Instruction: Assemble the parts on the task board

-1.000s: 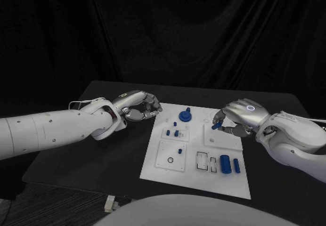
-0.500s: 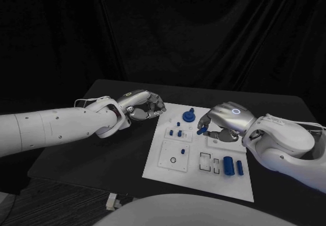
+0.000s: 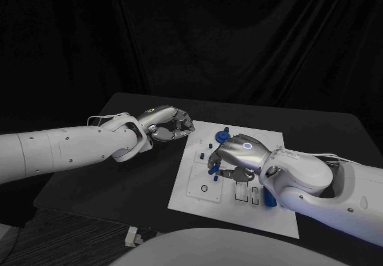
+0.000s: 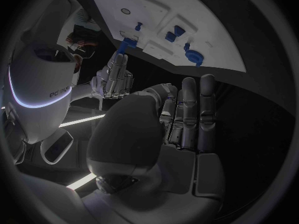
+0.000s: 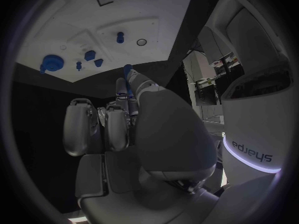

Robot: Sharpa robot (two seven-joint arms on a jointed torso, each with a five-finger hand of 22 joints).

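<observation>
The white task board point(image 3: 200, 202) lies in the middle of the black table. My right hand point(image 3: 236, 157) hovers over the board's left-middle part and pinches a small blue piece point(image 3: 213, 170) at its fingertips. The right wrist view has this piece point(image 5: 127, 69) above the board point(image 5: 124, 15), near a standing blue peg point(image 5: 119, 36) and a round hole point(image 5: 141, 42). A round blue knob point(image 3: 221, 134) stands at the board's far edge. My left hand point(image 3: 166, 125) hangs just left of the board's far corner, its fingers curled in on nothing point(image 4: 184, 119).
Two small blue pegs point(image 3: 210, 146) stand behind the right hand. A blue cylinder point(image 3: 269, 200) lies near the board's front right, partly hidden by my right arm. Bare black table point(image 3: 119, 183) spreads to the left of the board.
My right hand has carried the blue piece from the board's right edge leftward and nearer, to over its left-middle part. The left hand has stayed in place.
</observation>
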